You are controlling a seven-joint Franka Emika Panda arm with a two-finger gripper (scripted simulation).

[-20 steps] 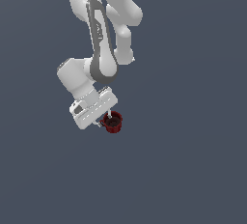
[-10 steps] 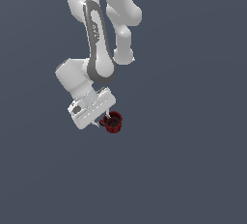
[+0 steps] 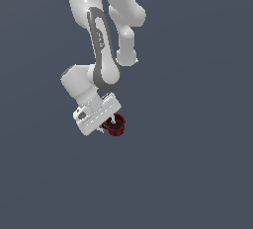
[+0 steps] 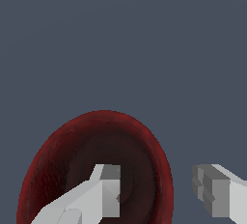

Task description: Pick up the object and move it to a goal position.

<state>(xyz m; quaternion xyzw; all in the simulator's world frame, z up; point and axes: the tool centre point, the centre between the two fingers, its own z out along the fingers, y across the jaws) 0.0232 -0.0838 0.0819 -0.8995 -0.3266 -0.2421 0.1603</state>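
Exterior view records a flat, uniform blue-grey ground (image 3: 197, 173) filling the whole scene, with no edges or markings visible on it. Against it stands the white Panda arm (image 3: 101, 45), entering from the upper edge of the picture and folding downward through grey-trimmed joints to a broad white wrist block (image 3: 96, 114), which is tilted rather than level. Below that block, toward the exterior view's right, sits the gripper (image 3: 114, 122), and directly at its tips is the mug (image 3: 117, 126), small, dark red, with a dark interior, clearly narrower than the wrist block above it. One light finger is seen reaching into the mug's mouth; the handle cannot be made out at this size. Whether the mug rests on the ground or is lifted clear of it cannot be told, since no shadow or contact line shows. Wrist view gives the closer reading: the mug (image 4: 91, 170) appears as a large dark red rounded opening, darker toward its centre, cut off by the picture's edge. One white finger (image 4: 103, 196) lies inside the opening, over the dark interior, while the second finger (image 4: 217, 194) stands outside the mug's rim, with a strip of blue-grey ground visible between it and the red wall. The jaws are thus spread, straddling one side of the rim; the outer finger is not touching the wall.
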